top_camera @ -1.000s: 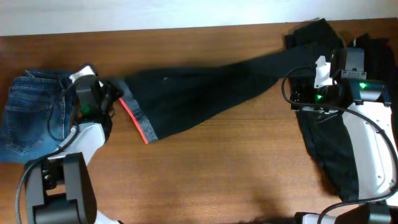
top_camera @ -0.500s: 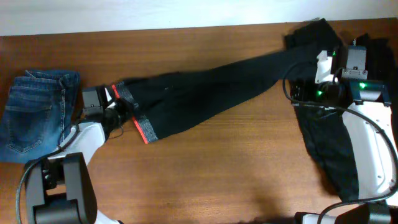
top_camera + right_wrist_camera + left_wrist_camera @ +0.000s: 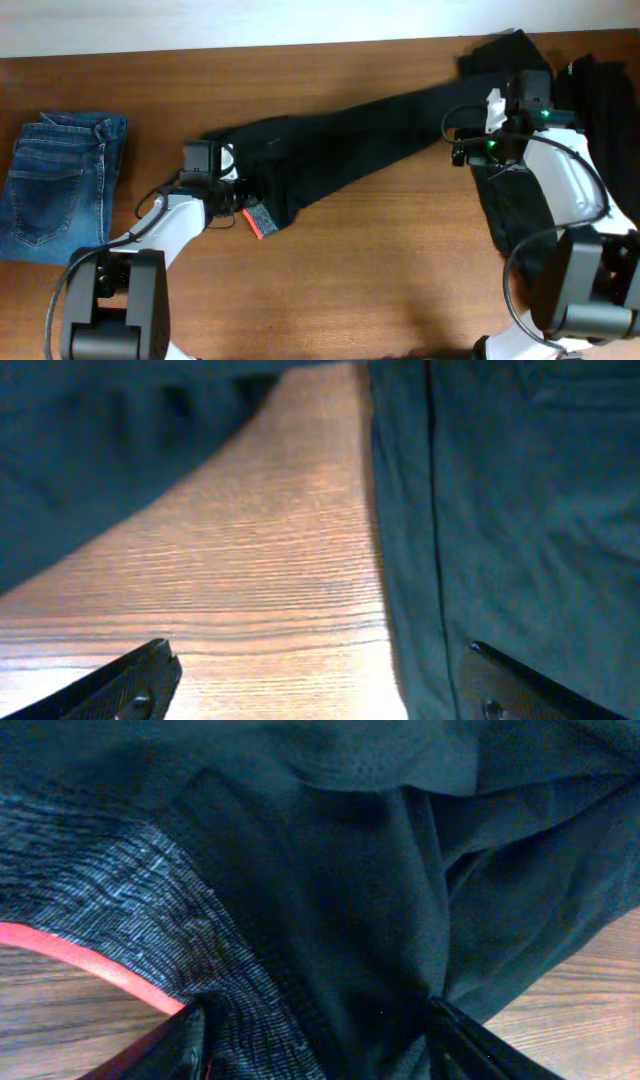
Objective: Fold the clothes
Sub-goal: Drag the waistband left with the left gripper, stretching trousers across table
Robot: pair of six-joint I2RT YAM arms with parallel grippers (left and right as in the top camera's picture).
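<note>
- On the wooden table (image 3: 380,285), the black trousers (image 3: 370,130) are being stretched out on a diagonal, from the waist left of centre up to the leg ends near the far right corner.
- At the waist end the cloth is being doubled over, and the red-orange waistband lining (image 3: 258,220) is being shown as a short strip at the near edge.
- The left gripper (image 3: 315,1025) is being held over that waist end with its fingers spread apart; loose trouser cloth is being straddled by them and is not being pinched.
- The right gripper (image 3: 318,660) is being held low over bare wood beside the leg end, with its fingers spread wide and nothing being grasped.
- A second black garment (image 3: 525,240) is being draped along the table's right side, partly under the right arm.
- Folded blue jeans (image 3: 55,185) are being shown at the far left, well apart from the trousers.
</note>
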